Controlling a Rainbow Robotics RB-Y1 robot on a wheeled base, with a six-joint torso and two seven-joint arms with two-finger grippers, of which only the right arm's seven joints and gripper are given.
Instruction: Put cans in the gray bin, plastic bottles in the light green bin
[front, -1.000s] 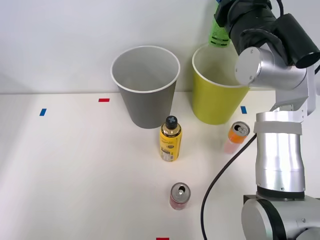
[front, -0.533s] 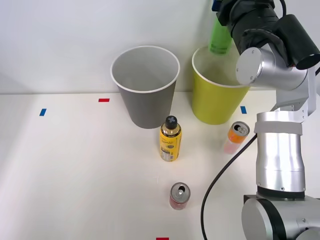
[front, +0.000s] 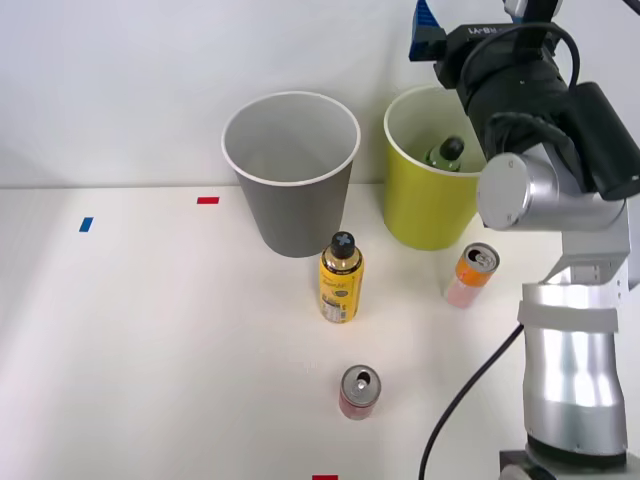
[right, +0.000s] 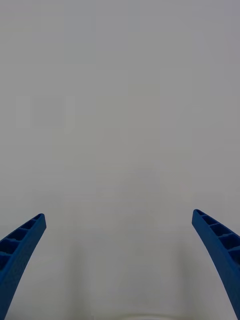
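Plastic bottle (front: 446, 152) inside light green bin (front: 420, 205); tool (right: 120, 260) spread wide

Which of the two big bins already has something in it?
The light green bin, on the robot's right: a green bottle with a black cap sits inside it. The gray bin beside it looks empty as far as its inside shows.

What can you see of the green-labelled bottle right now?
The green bottle lies inside the light green bin, near its right side. What shows above the bin's white rim line is the black screw cap and a bit of the bright green label below it; the rest is hidden by the bin wall. It appears to lean cap-up against the pale inside. Nothing grips it: the right gripper is open and empty, its arm raised above the bin.
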